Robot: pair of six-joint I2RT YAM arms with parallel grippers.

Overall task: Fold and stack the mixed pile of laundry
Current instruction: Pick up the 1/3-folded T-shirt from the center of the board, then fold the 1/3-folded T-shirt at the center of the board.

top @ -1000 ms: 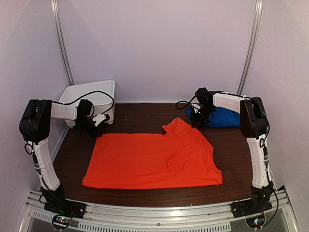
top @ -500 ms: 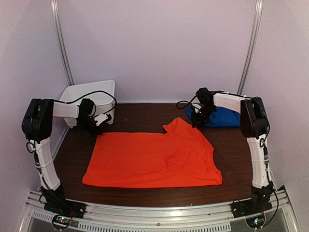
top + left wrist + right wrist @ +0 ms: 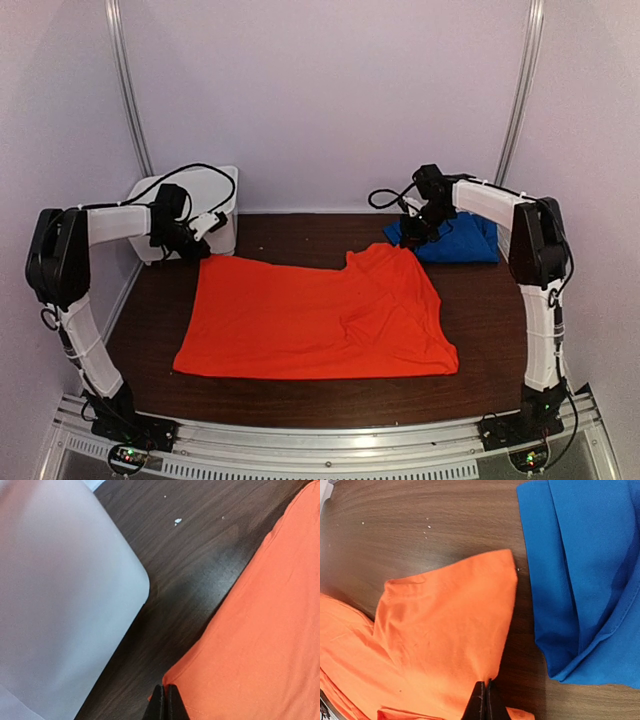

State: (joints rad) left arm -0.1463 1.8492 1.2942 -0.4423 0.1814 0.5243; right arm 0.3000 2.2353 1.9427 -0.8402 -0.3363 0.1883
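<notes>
Both jaws are clenched on the orange-red T-shirt (image 3: 320, 320) at frame centre: left gripper (image 3: 164, 702) at its upper-left corner, right gripper (image 3: 482, 700) at the sleeve. Since before, that edge moved upward.

Orange-red T-shirt (image 3: 320, 315) spread flat mid-table, far corners lifted, folded blue garment (image 3: 458, 240) at far right

Dark wood-grain table (image 3: 290, 232), pale lilac walls (image 3: 330, 100), slim metal corner poles (image 3: 128, 90), aluminium rail (image 3: 330, 440) along near edge.
</notes>
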